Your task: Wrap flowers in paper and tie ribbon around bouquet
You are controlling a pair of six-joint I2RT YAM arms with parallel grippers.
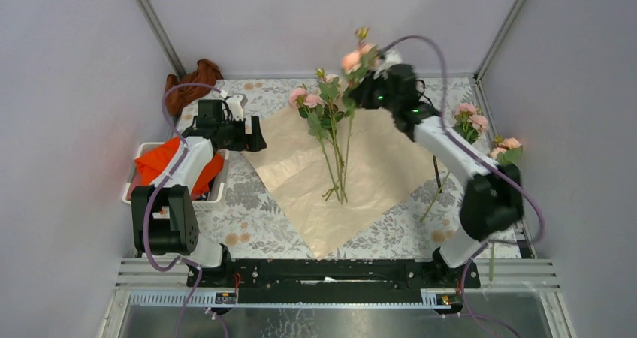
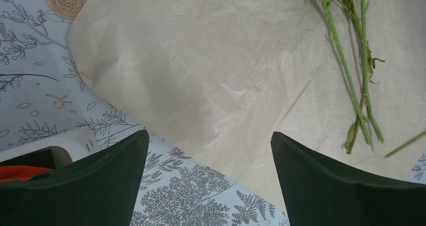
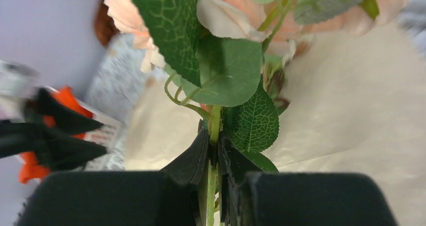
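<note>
Overlooking the floral worktop (image 1: 248, 203): pinching a single flower (image 1: 354, 58) aloft in the right gripper (image 1: 366, 82), above the flowers (image 1: 330, 128) on the paper (image 1: 375, 173). Left wrist: holding the left gripper (image 2: 210, 135) wide over the paper. Right wrist: clamping narrowly on the stem; probably needing lowering parallel beside the others.

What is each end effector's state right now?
Left end effector: open, holding nothing.
Right end effector: shut on a pale pink flower sprig with green leaves.

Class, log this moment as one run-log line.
left pincer: open, over paper edge | right pincer: shut on flower stem, held in air | other flowers: lying on paper | paper: flat, unwrapped
</note>
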